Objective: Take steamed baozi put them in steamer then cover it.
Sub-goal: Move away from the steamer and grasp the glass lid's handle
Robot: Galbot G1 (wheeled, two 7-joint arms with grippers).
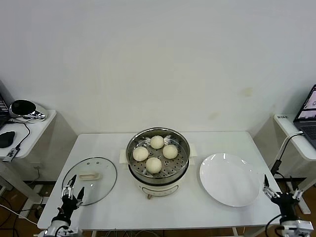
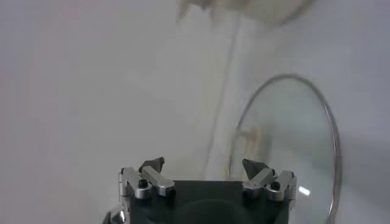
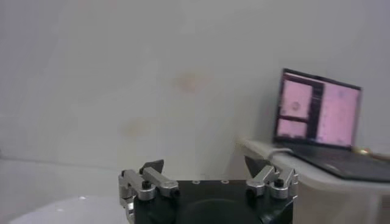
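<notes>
Head view gives me both arms low at the near edge of the worktop [image 1: 103, 207]. My left tool [image 1: 73, 191] sits at the near left corner with its fingers spread wide, nothing between them, tips just over the near rim of the glass lid [image 1: 90, 180]. In the left wrist view the left tool [image 2: 203, 165] shows the same spread fingers, and the lid [image 2: 286, 152] lies flat just ahead of them on the white surface.

My right tool [image 1: 282, 190] hangs off the near right corner, fingers also spread and empty, just beside the near right edge of the white plate [image 1: 230, 178]. From the right wrist view the right tool [image 3: 205, 165] faces the wall, with a laptop [image 3: 320, 119] open on a side table [image 3: 317, 170] beyond it.

Further out, the steamer [image 1: 158, 158] stands at the middle of the worktop between the lid and the plate, uncovered. I count four steamed baozi [image 1: 154, 165] resting on its perforated tray, grouped near the centre, close together. The lid lies flat to the steamer's left, its pale handle up. On the left a second side table [image 1: 29, 133] carries a dark mouse and a shiny rounded object.
</notes>
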